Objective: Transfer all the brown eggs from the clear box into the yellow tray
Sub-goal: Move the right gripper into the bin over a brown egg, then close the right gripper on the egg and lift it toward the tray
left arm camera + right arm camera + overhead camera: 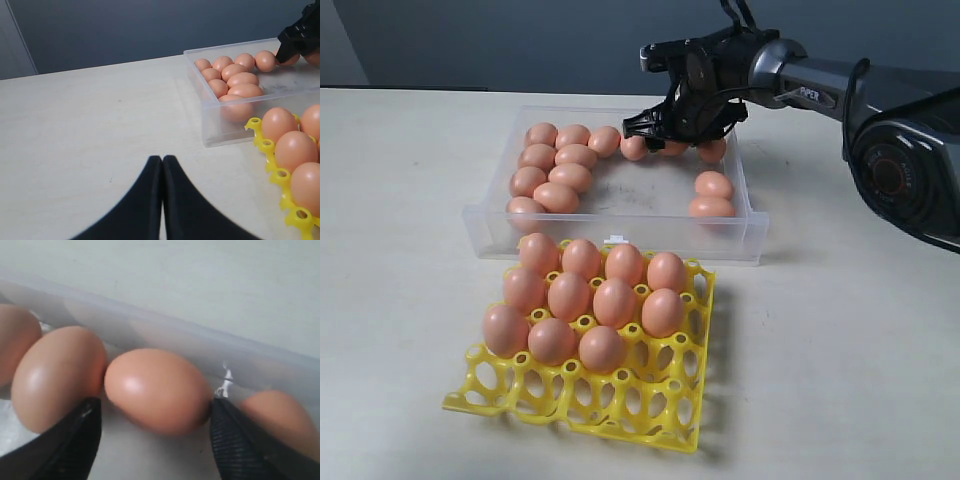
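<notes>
Several brown eggs [557,170] lie in the clear box [620,240], most at its left end and along its far wall. More eggs [590,300] fill the back rows of the yellow tray [620,400], in front of the box. My right gripper [672,135] is down at the box's far wall, open. In the right wrist view it [156,407] straddles one egg [157,385]: one finger [240,440] touches the egg's end, the other [75,440] stands just clear. My left gripper [162,159] is shut and empty over bare table, left of the box [210,125].
Neighbouring eggs [57,375] [280,417] lie close on both sides of the straddled egg, against the box wall [175,335]. Two eggs [712,195] rest at the box's right end. The tray's front rows [590,395] hold nothing. The right arm [900,160] reaches in from the right.
</notes>
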Robot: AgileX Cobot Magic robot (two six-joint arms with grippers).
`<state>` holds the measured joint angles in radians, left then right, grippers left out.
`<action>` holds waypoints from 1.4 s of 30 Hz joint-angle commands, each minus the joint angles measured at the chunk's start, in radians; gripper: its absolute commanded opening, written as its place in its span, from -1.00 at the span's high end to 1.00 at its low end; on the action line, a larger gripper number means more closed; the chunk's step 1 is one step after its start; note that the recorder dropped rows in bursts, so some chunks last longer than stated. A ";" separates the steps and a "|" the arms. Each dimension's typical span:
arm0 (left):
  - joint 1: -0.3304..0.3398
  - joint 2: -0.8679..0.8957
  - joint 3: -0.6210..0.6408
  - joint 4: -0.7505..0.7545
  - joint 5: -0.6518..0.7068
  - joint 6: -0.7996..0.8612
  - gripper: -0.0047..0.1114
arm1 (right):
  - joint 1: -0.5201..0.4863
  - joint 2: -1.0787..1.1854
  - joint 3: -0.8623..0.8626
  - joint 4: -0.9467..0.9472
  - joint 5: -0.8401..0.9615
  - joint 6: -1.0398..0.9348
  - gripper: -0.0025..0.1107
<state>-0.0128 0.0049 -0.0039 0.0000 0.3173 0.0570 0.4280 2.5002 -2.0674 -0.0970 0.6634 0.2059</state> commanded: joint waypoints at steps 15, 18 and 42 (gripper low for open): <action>0.004 -0.005 0.004 0.000 -0.009 0.000 0.91 | -0.008 0.022 -0.003 0.130 -0.069 -0.029 0.33; 0.004 -0.005 0.004 0.000 -0.009 0.000 0.91 | -0.008 0.022 -0.003 0.130 -0.078 -0.029 0.24; 0.004 -0.005 0.004 0.000 -0.009 0.000 0.91 | -0.003 0.000 -0.003 0.544 -0.049 -0.240 -0.13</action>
<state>-0.0128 0.0049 -0.0039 0.0000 0.3173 0.0570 0.4240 2.5062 -2.0716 0.4318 0.5938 0.0110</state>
